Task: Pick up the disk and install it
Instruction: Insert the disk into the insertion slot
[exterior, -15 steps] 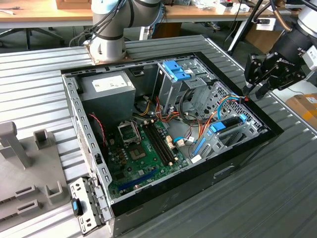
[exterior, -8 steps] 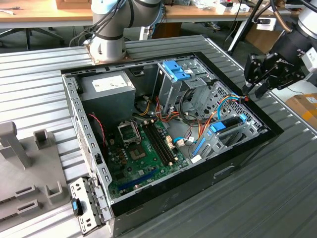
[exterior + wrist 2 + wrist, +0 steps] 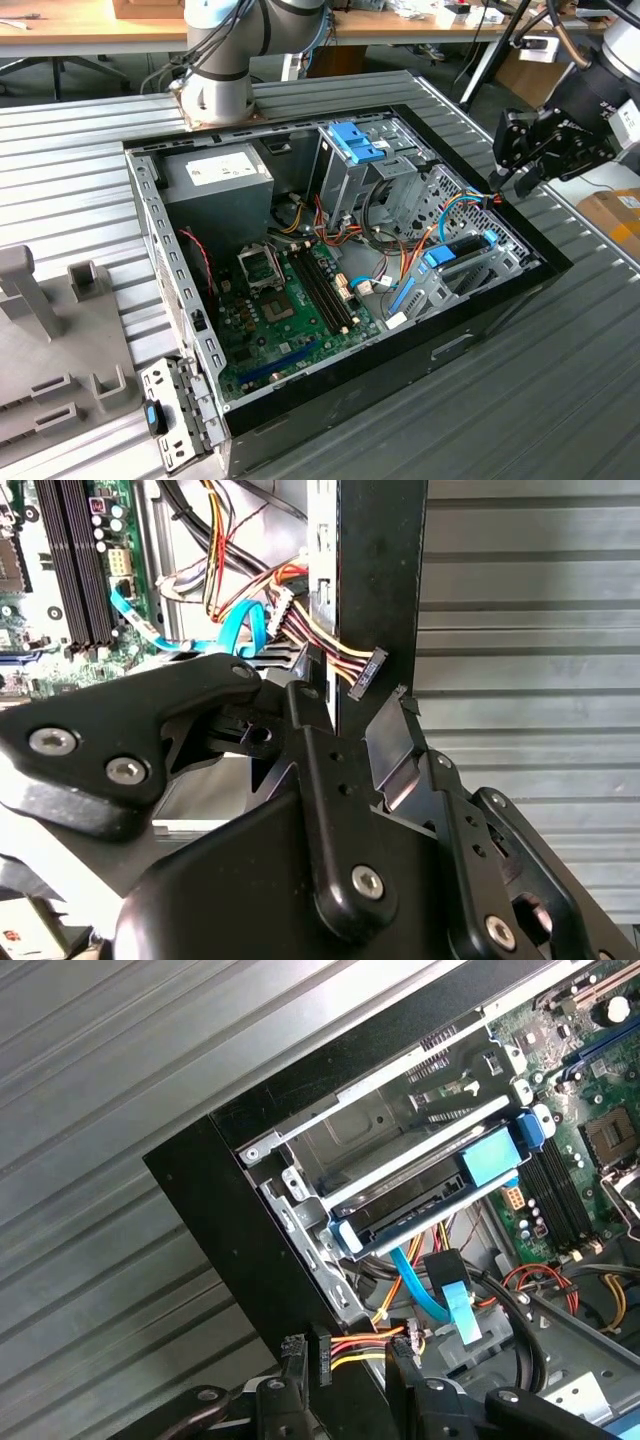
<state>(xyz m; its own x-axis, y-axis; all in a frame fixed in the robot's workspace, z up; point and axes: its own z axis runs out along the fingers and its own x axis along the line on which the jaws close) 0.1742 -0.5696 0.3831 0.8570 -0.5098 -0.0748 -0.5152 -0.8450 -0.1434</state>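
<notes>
Cables (image 3: 415, 1288) crowd seated disk (image 3: 425, 1198) (pincer (image 3: 345, 1352) apart).

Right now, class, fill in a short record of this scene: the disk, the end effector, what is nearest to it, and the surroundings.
disk: lying in the drive bay at a corner of the case, blue rails at its ends
end effector: at the case's wall beside that bay, open, holding nothing
nearest thing: loose cable connector with coloured wires
case: lid off, on the ribbed metal table
also inside: motherboard, power-supply box
</notes>
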